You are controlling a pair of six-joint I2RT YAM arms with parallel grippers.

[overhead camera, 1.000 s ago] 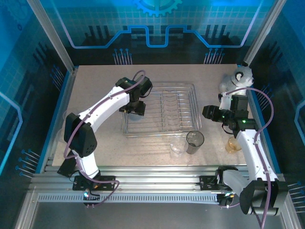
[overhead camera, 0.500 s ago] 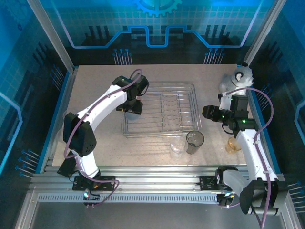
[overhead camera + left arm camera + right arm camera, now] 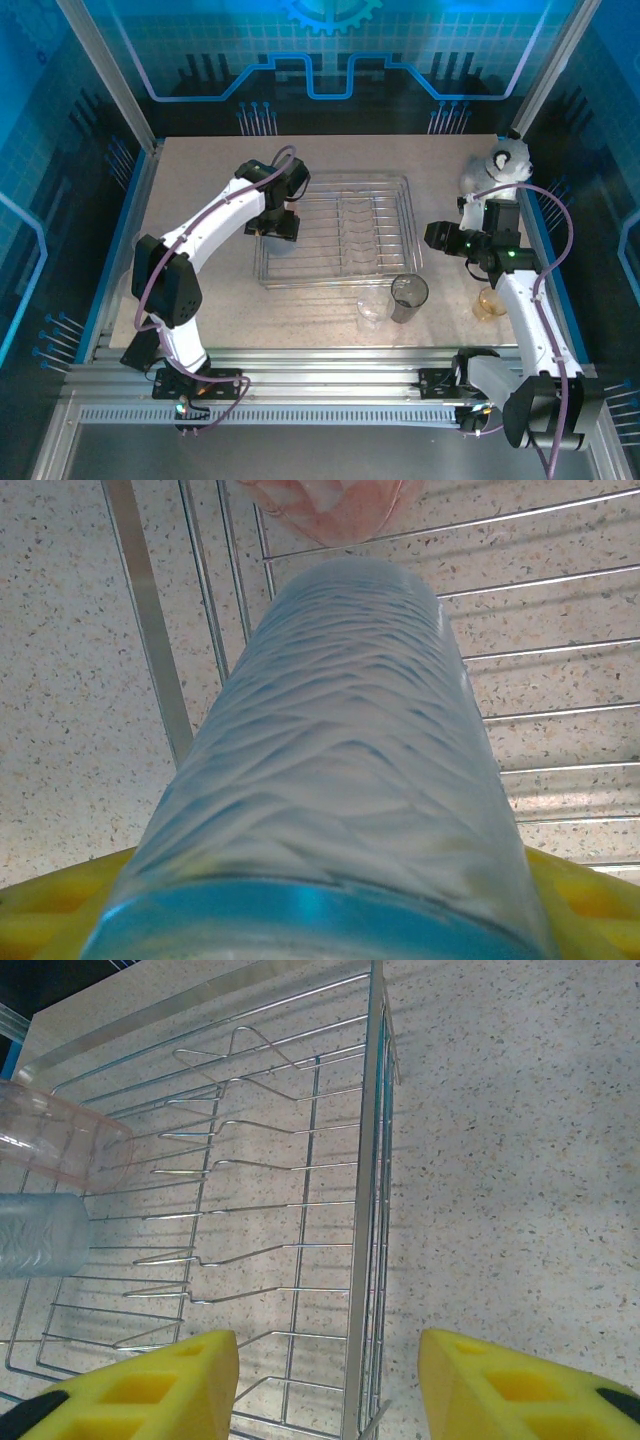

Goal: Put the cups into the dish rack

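The blue cup point(image 3: 330, 760) sits clasped between the yellow fingers point(image 3: 40, 920) of the left gripper point(image 3: 280, 224), which has drawn slightly toward the far left since a second ago. Ribbed and translucent, the cup lies at the left end of the wire dish rack point(image 3: 405, 215), with a pink cup point(image 3: 60, 1140) just beyond. A clear cup point(image 3: 372, 310) and a smoky grey cup point(image 3: 408, 297) stand outside the rack's near right corner. We see the right gripper point(image 3: 330, 1380) unmoved, spread and empty, above the rack's right wall. An amber cup point(image 3: 489, 302) stands beside its arm.

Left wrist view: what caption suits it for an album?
Blue cup held in yellow fingers over the rack, pink cup beyond.
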